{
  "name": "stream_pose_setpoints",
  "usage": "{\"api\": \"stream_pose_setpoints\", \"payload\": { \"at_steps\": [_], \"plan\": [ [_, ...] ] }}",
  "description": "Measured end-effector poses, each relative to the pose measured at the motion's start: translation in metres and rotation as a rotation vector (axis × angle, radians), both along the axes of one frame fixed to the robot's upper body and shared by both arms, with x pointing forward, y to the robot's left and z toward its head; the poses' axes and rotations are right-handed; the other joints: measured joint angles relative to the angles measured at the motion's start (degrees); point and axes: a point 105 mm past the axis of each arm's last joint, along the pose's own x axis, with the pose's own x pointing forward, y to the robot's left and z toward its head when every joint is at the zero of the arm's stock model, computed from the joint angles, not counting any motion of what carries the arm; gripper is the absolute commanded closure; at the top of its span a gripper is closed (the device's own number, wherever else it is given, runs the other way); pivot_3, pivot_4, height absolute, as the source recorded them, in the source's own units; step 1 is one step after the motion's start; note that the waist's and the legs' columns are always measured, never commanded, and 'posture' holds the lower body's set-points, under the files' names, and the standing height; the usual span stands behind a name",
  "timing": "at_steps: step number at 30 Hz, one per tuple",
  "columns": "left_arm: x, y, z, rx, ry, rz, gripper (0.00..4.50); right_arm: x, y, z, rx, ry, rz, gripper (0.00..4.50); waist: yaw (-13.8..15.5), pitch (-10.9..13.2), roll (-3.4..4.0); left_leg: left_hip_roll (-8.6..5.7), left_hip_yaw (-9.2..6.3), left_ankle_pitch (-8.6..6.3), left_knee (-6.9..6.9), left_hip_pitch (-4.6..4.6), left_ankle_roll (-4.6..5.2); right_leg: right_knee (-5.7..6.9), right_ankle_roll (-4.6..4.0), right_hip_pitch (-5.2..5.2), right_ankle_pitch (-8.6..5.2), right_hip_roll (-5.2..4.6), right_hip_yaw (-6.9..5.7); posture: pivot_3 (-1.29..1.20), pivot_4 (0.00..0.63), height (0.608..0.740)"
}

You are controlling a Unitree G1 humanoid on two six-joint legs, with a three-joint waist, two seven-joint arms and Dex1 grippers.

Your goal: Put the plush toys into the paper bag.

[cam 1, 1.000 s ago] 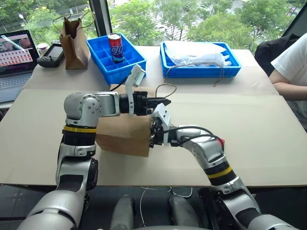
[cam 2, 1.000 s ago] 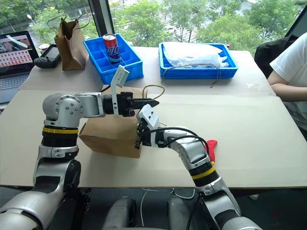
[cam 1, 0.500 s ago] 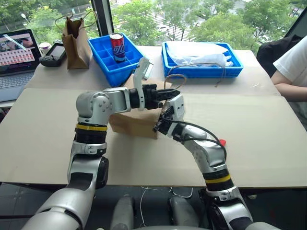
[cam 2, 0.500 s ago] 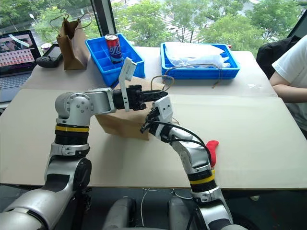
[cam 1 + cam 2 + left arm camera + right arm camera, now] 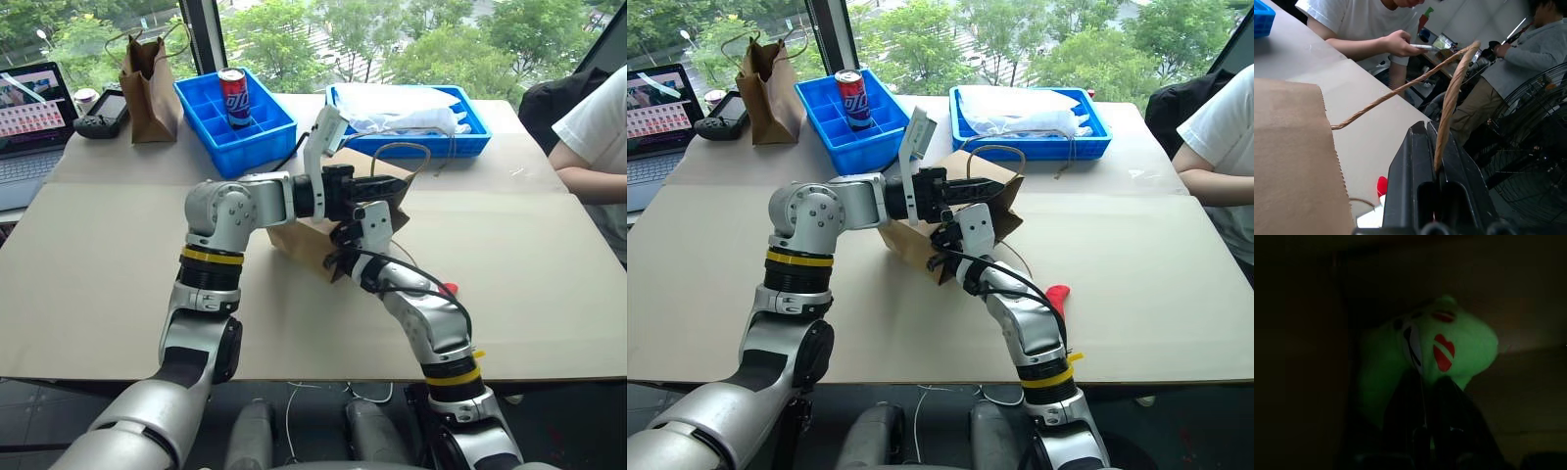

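Observation:
The paper bag is tipped over above the table, its mouth turned toward my right arm. My left gripper is shut on one of the bag's string handles and holds that edge up. My right gripper reaches into the bag. In the right wrist view it is shut on the light-green plush toy, deep in the bag's dark inside. The red chili plush toy lies on the table just right of my right forearm, apart from the bag.
A darker, narrow paper bag stands at the back left beside a laptop and a handheld device. Behind are a blue compartment tray with a can and a blue tray with white plastic. A person sits at the right.
Both arms have moved right. The bag has been drawn right and tipped up by its handle. My right gripper has turned and gone farther into the bag's mouth.

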Motion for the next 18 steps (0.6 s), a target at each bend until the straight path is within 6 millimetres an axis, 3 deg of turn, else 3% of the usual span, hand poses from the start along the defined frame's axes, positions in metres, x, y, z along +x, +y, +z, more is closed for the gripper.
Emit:
{"api": "stream_pose_setpoints", "payload": {
  "at_steps": [4,8,14,15,18],
  "plan": [
    [0.004,0.017,-0.004,-0.003,0.022,0.054,4.5,0.011,0.003,-0.009,-0.017,0.021,0.004,4.49,0.0,0.0,0.0,0.0,-0.03,0.0,0.0,0.01,0.0,0.02,0.0,-0.01,0.0,0.0,0.0,0.0,0.15,0.722],
    [0.009,0.031,-0.004,-0.001,0.028,0.117,4.5,0.014,-0.001,-0.008,0.01,0.022,-0.008,3.3,0.2,0.0,0.0,0.0,-0.04,0.0,0.0,0.0,0.0,0.0,0.0,0.01,0.0,-0.02,-0.02,0.0,0.15,0.722],
    [0.01,0.038,-0.015,0.016,0.048,0.142,4.5,0.004,-0.008,-0.007,0.022,0.029,0.009,1.14,0.3,0.0,0.0,-0.01,-0.04,0.0,-0.01,0.0,0.0,0.0,0.0,0.02,0.0,-0.02,-0.03,0.0,0.15,0.722],
    [0.01,0.038,-0.015,0.017,0.048,0.141,4.5,0.002,-0.012,-0.005,0.035,0.036,0.006,0.89,0.2,0.0,0.0,-0.01,-0.04,0.0,0.0,0.0,0.0,0.0,0.0,0.02,0.0,-0.02,-0.03,0.0,0.15,0.722],
    [0.01,0.034,-0.017,0.022,0.049,0.133,4.5,-0.008,-0.023,0.006,0.031,0.037,0.007,0.89,0.2,0.0,0.0,-0.01,-0.04,0.0,0.0,0.0,0.0,0.0,0.0,0.02,0.0,-0.02,-0.03,0.0,0.15,0.722]
  ]
}}
